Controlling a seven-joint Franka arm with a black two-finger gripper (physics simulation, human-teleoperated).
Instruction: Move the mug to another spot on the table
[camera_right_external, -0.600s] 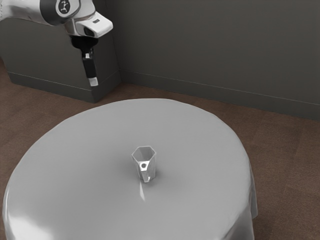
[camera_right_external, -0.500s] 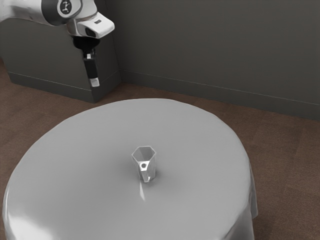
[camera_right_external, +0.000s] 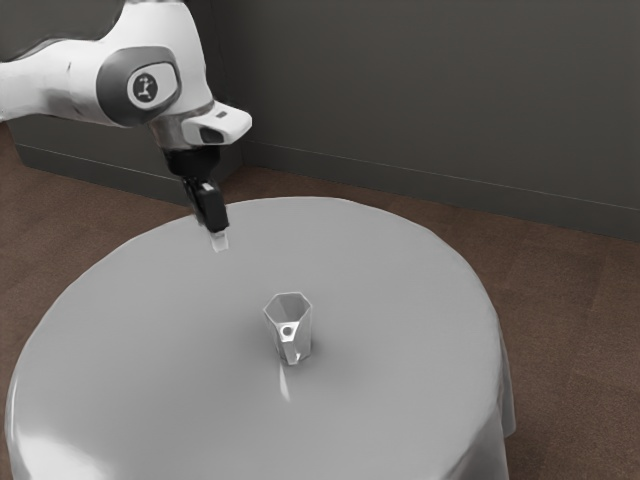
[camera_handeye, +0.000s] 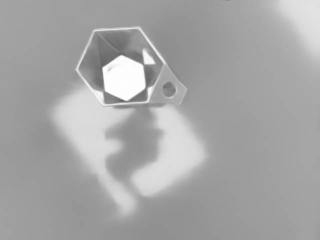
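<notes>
arm (camera_right_external: 60, 85): shoulder and base cut off at exterior view's left edge.
worktop (camera_right_external: 150, 400): near rim cut off at exterior view's lower edge.
mug (camera_right_external: 289, 328): inner floor hidden behind its near wall there.

walls (camera_right_external: 420, 80): dark grey | floor (camera_right_external: 570, 330): brown | table (camera_right_external: 150, 340): round, pale grey cloth | baseboard (camera_right_external: 450, 190): grey

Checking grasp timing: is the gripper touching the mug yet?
Apart. The exterior view shows the gripper hanging up and toward the exterior view's left of the mug, with bare table between them.
</notes>
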